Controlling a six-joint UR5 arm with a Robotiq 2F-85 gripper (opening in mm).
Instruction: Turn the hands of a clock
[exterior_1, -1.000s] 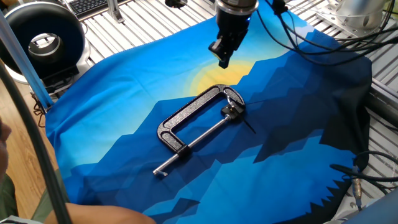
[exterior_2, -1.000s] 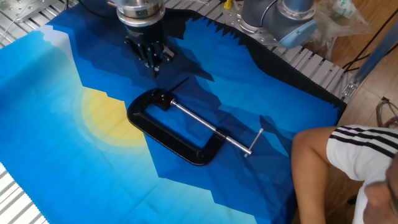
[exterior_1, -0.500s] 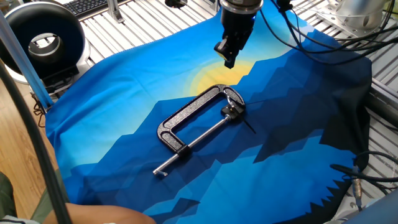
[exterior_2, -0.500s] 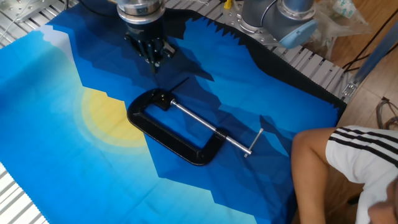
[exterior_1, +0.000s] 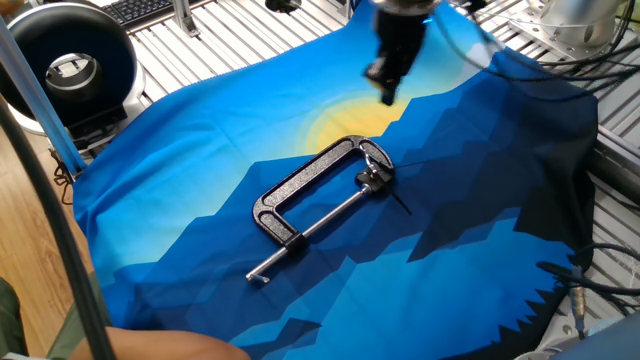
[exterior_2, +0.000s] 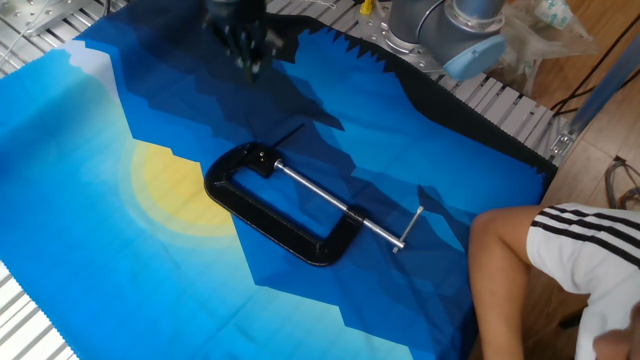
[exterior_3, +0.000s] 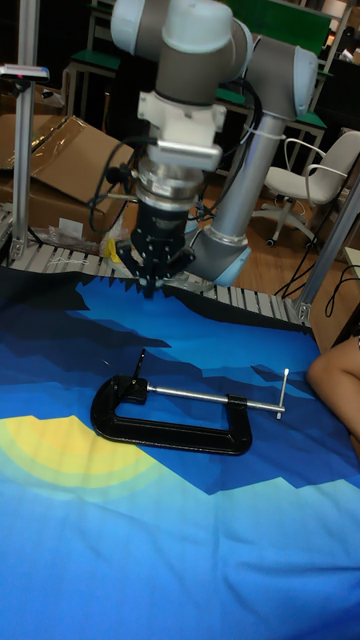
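The black C-clamp (exterior_1: 310, 180) (exterior_2: 240, 205) (exterior_3: 170, 432) lies flat on the blue cloth, its silver screw pointing along the cloth. The hands (exterior_1: 400, 203) (exterior_2: 290, 133) (exterior_3: 140, 360), a thin short black needle, jut from the end of the clamp opposite the screw's handle. My gripper (exterior_1: 388, 88) (exterior_2: 248, 62) (exterior_3: 152, 290) hangs in the air beyond that end, well above the cloth and apart from the needle. Its fingers come together to a point, shut on nothing. Motion blur smears it in both fixed views.
The blue patterned cloth (exterior_1: 200, 130) covers the table. A round black device (exterior_1: 70, 60) stands at the far left corner, and cables (exterior_1: 600, 280) trail at the right. A person's arm (exterior_2: 540, 260) rests by the cloth's edge near the screw's handle.
The gripper has risen and drifted away from the clamp toward the cloth's far edge. Clamp and needle have not moved.
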